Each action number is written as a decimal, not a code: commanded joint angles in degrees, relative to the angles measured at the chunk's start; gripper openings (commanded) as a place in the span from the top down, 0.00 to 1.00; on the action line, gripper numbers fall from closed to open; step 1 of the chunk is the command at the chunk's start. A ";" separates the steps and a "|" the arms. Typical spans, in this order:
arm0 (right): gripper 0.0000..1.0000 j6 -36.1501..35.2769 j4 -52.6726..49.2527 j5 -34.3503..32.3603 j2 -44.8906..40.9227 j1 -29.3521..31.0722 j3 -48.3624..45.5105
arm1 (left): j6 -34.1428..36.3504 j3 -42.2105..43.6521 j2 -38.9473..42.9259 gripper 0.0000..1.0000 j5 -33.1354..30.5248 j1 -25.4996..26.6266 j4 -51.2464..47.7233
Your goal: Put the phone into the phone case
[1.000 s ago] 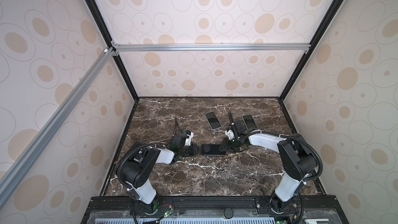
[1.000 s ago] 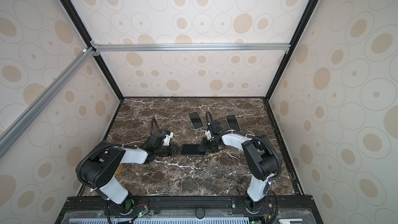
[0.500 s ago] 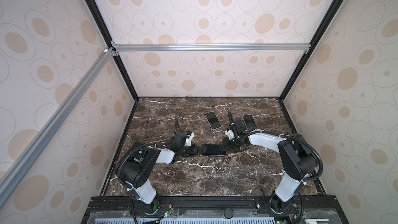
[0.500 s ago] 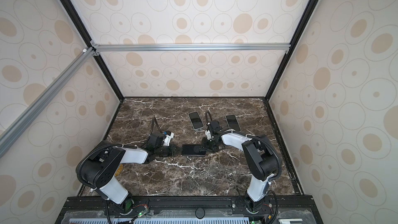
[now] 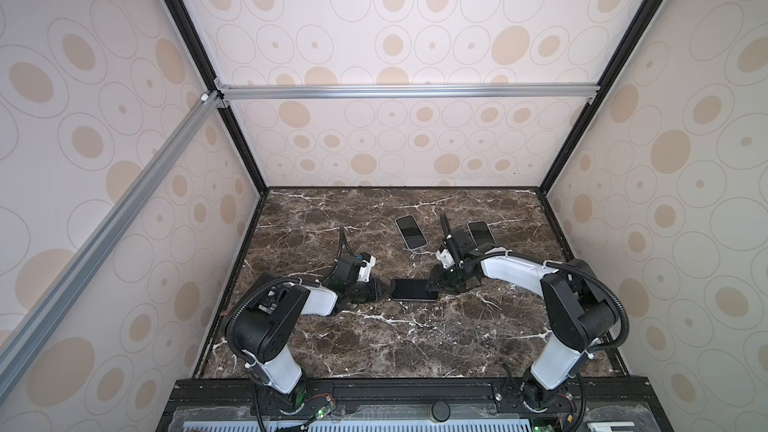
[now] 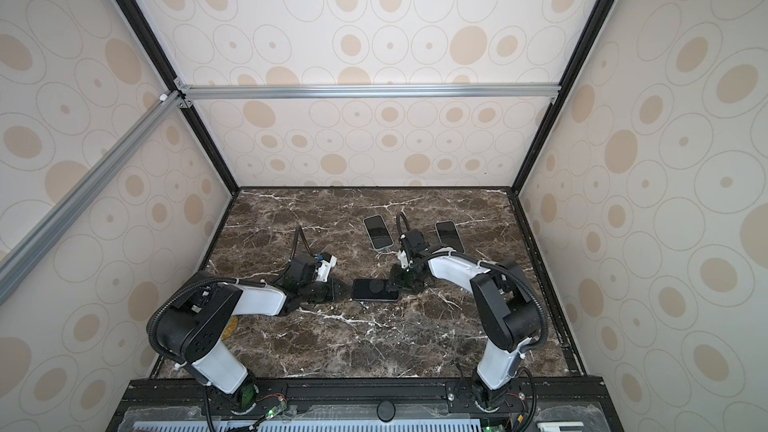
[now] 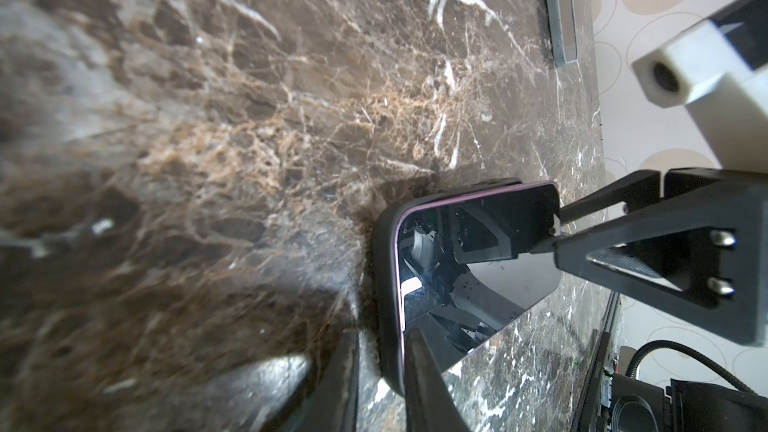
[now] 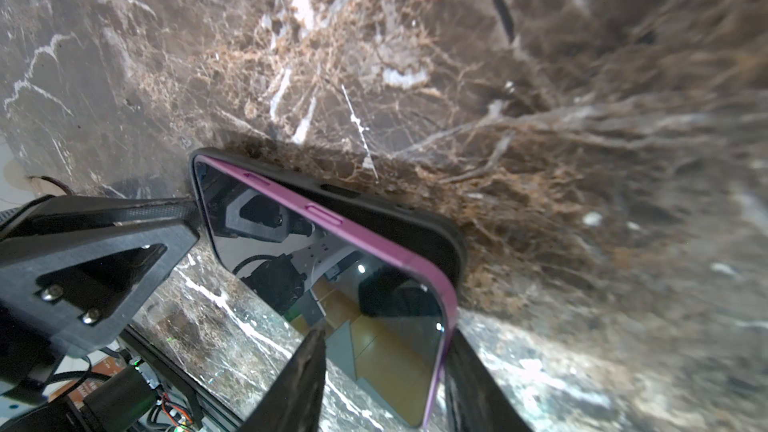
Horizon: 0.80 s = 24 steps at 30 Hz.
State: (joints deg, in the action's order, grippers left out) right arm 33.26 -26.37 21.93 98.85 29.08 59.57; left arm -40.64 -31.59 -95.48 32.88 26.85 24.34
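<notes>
Near surface (image 5: 395,342) bare; the phone (image 5: 413,289) blocks the middle, a spare phone (image 5: 410,232) and second phone (image 5: 481,233) (beside the right arm (image 5: 511,270)) farther back

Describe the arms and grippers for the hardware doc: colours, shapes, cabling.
Left arm and right arm match: white link shells, black joint housings, and a black corrugated cable along each. Left gripper and right gripper are black, with triangular open-frame fingers, each showing two silver screws. A white camera block sits at the wrist. No markings that I can make out.
</notes>
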 commanded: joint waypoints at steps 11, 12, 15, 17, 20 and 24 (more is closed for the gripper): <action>0.53 -1.88 -4.35 -4.06 -2.98 0.79 0.91 | 1.93 -4.32 -0.79 0.79 0.60 2.03 -2.44; 0.54 -1.72 -4.15 -4.01 -2.92 0.79 0.67 | 1.95 -4.44 -0.97 0.79 0.52 2.20 -2.54; 0.56 -1.62 -3.71 -3.92 -2.46 0.82 0.07 | 2.06 -4.53 -1.28 0.79 0.11 2.35 -2.79; 0.58 -1.64 -3.47 -3.87 -2.11 0.74 -0.32 | 2.21 -4.46 -1.37 0.79 -0.01 2.55 -2.89; 0.60 -1.67 -3.25 -3.56 -1.54 0.80 -0.68 | 2.15 -4.29 -1.37 0.79 -0.06 2.61 -2.89; 0.60 -1.49 -3.20 -4.00 -1.12 0.74 -1.21 | 2.79 -4.28 -1.29 0.79 -0.88 2.68 -3.65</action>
State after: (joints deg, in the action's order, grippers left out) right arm 31.88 -28.80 19.05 97.12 29.43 59.24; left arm -39.51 -34.81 -95.96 32.99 29.10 22.81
